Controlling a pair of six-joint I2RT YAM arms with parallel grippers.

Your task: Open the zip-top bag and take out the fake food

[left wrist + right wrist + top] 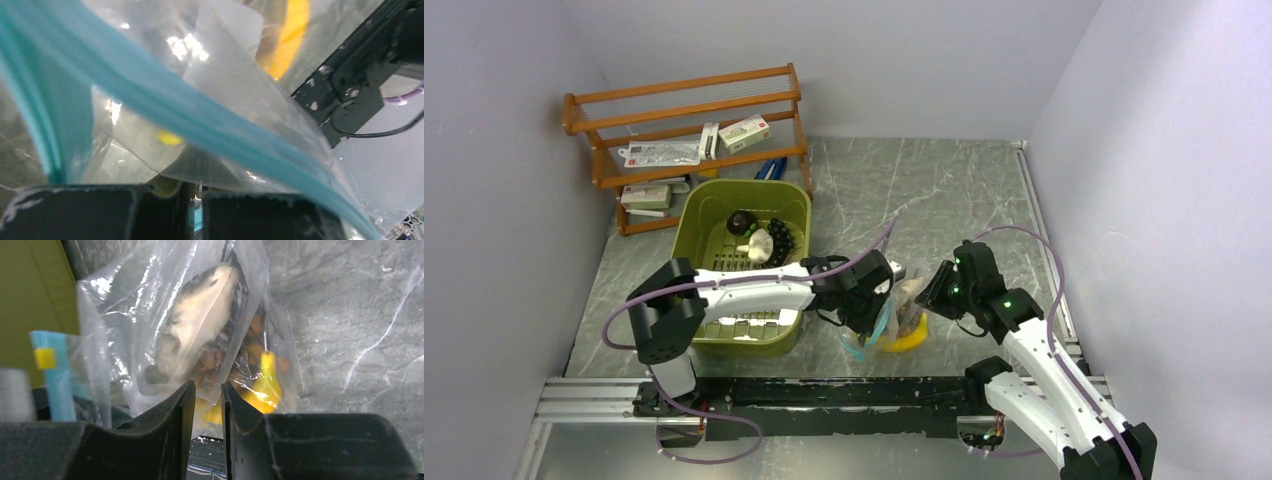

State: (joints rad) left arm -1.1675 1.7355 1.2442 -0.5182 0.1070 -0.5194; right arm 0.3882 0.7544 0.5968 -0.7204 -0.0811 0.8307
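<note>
Emptying looks half done: the bag (892,315), midway along the table's near edge, holds fish (200,315) and banana (262,385); left jaws pinch it by the zip (200,125), right jaws are nearly closed with grip unclear, and tipping it out probably comes next.

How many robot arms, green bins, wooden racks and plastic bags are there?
Robot arms: 2 (left arm, right arm)
Green bin: 1
Wooden rack: 1
Zip-top bag: 1
Total: 5
</note>
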